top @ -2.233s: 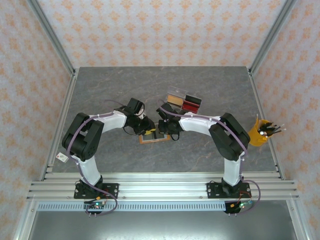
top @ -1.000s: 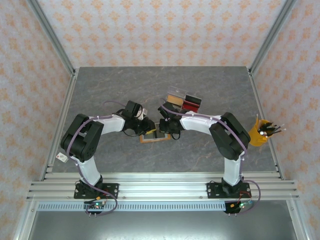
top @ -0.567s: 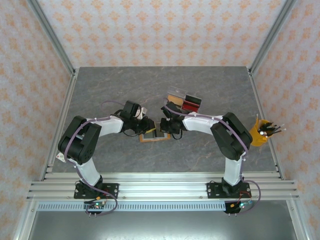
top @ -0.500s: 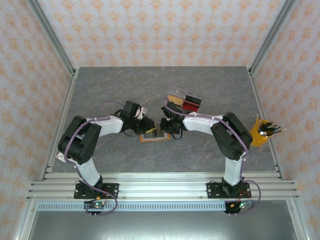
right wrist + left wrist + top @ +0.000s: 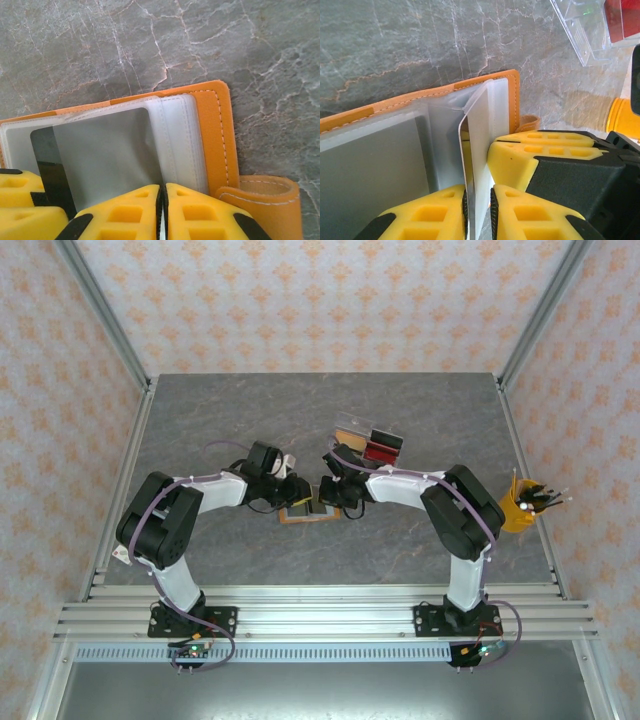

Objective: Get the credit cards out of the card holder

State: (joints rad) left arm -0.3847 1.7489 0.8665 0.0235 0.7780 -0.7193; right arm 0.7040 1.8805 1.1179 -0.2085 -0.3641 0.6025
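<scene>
At the middle of the table, the first card is about to be gripped in the open wallet.

The wallet lies flat and open between the arms, near a clear case. The left gripper is part open around the near edge of a pale card, which stands on edge among the clear sleeves. The right gripper is closed almost to touching at the sleeve edges. I cannot tell whether a leaf is nipped between its fingers, but it seems to be steadying the wallet. A second card sits in its sleeve. I judge the task to be early. Next, the left should close and pull straight along the card's plane while the right holds the wallet down. Both arms reach inward, wrists pitched down, grippers nearly nose to nose.
</scene>
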